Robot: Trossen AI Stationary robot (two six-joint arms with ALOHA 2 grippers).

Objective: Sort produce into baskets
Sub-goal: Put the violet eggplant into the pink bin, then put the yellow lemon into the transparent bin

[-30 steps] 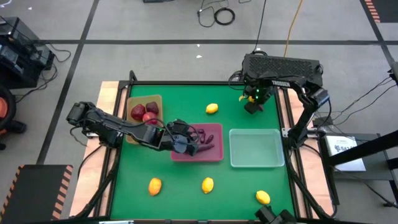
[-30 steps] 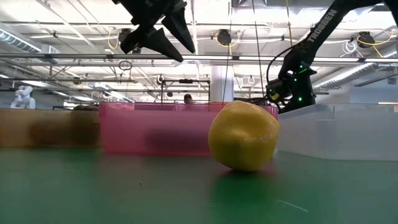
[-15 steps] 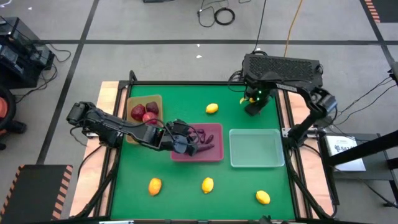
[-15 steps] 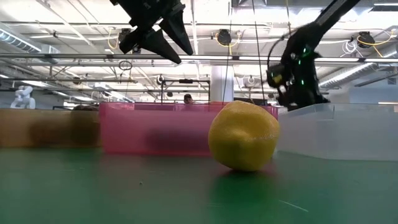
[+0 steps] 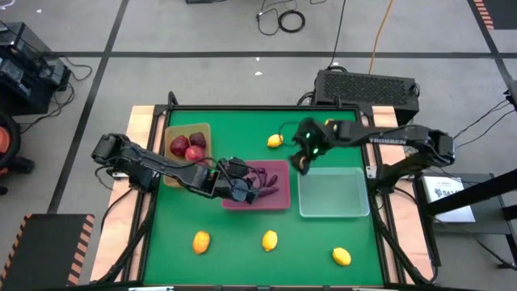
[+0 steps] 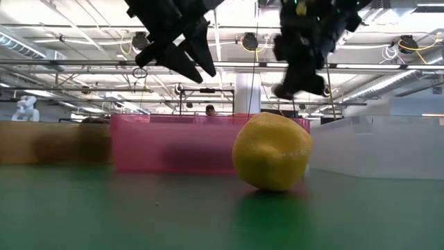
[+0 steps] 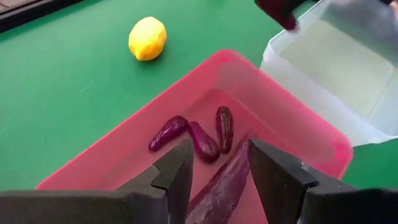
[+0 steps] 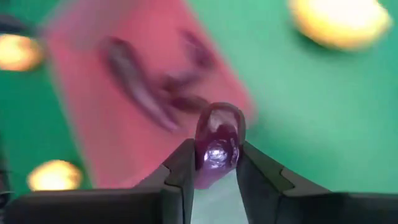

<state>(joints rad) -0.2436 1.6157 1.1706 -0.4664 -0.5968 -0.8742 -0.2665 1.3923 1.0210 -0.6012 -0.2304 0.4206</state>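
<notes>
My right gripper hangs over the gap between the pink-red tray and the clear tray, shut on a dark-purple eggplant piece. My left gripper is open above the pink tray's left half, over several eggplant pieces that lie on the tray's floor. It touches none that I can see. The tan tray at the far left holds dark-red apples. Yellow lemons lie on the green table, at the far middle and along the near edge. My right gripper pinches the eggplant piece between its two fingers, by its two sides. The piece's rounded end sticks out past the fingertips. The fingers point down from above, and the piece is lifted clear of the table and trays.
In the low view a lemon lies close to the camera, in front of the pink tray and the clear tray. Both grippers hang above the trays' rims. The table's wooden edges frame the green mat.
My right gripper has swung from the table's far right corner toward the left and near side, and now hangs between the pink and clear trays. My left gripper has stayed over the pink tray, still open.
</notes>
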